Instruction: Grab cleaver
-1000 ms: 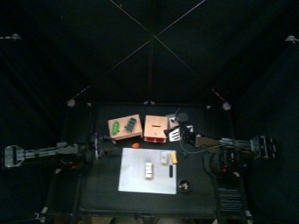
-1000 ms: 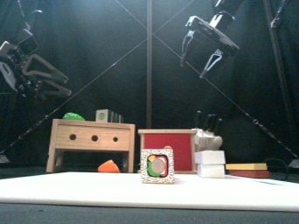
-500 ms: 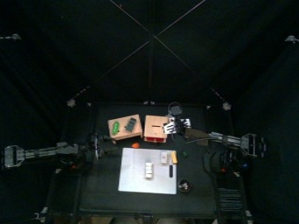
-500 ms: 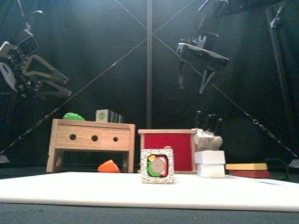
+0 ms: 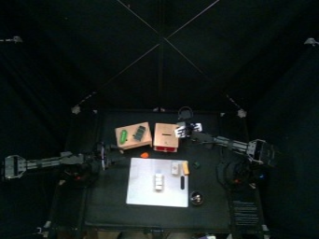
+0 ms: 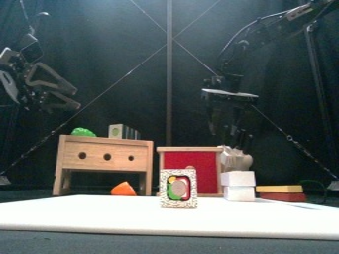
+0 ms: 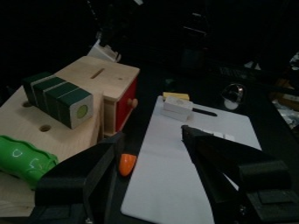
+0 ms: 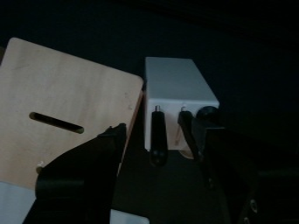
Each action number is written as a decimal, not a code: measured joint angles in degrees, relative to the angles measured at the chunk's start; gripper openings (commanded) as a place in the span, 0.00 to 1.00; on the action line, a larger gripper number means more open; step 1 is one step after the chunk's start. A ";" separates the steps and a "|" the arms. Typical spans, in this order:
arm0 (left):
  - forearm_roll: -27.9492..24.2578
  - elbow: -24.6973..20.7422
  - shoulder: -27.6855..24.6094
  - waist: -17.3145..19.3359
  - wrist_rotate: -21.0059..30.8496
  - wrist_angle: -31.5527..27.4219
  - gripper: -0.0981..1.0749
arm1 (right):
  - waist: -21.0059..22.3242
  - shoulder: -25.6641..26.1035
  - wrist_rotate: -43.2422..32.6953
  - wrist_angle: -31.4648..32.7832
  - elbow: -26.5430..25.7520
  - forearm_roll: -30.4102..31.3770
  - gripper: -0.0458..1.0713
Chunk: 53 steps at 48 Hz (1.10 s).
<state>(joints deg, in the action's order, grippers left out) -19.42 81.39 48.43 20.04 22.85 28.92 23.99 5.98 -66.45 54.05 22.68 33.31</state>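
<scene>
Presumably rigid, light, blade hidden: cleaver best taken by one of the dark handles in the white rectangular block, frame centre; right end effector jaws apart.

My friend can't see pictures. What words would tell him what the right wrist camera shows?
The right gripper hangs with its two black jaws open above a white block that holds dark tool handles. Beside the block lies the flat top of a pale wooden box with a narrow slot cut in it, and all around is dark.
</scene>
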 measured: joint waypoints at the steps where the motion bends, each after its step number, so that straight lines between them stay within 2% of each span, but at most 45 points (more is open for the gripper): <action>1: 0.00 0.00 -0.09 0.00 0.00 0.00 0.86 | 0.00 0.00 0.09 0.00 0.00 0.00 0.78; 17: -0.09 0.00 0.00 0.00 0.00 -0.44 0.86 | -2.46 0.00 -0.35 0.53 -2.02 -0.62 0.78; 34: -0.09 0.00 0.00 0.00 0.00 -0.70 0.86 | -1.93 -0.53 -0.53 1.14 -1.32 -1.14 0.76; 36: -0.09 0.00 0.00 0.00 0.00 -0.70 0.86 | -1.93 -0.79 -0.53 1.23 -1.32 -1.14 0.73; 41: -0.09 0.00 0.00 0.00 0.09 -0.70 0.86 | -1.76 -0.79 -0.53 1.23 -1.32 -0.88 0.58; 44: 0.00 0.00 -0.09 0.00 0.00 -0.70 0.86 | -1.58 -0.88 -0.79 1.23 -1.32 -0.79 0.53; 53: 0.00 0.00 0.00 0.00 0.00 -0.70 0.86 | -1.32 -0.88 -0.53 1.32 -1.32 -0.88 0.52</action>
<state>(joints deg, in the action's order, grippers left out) -19.42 81.39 48.43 20.04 22.85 28.21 22.68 5.10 -66.97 55.37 21.36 32.43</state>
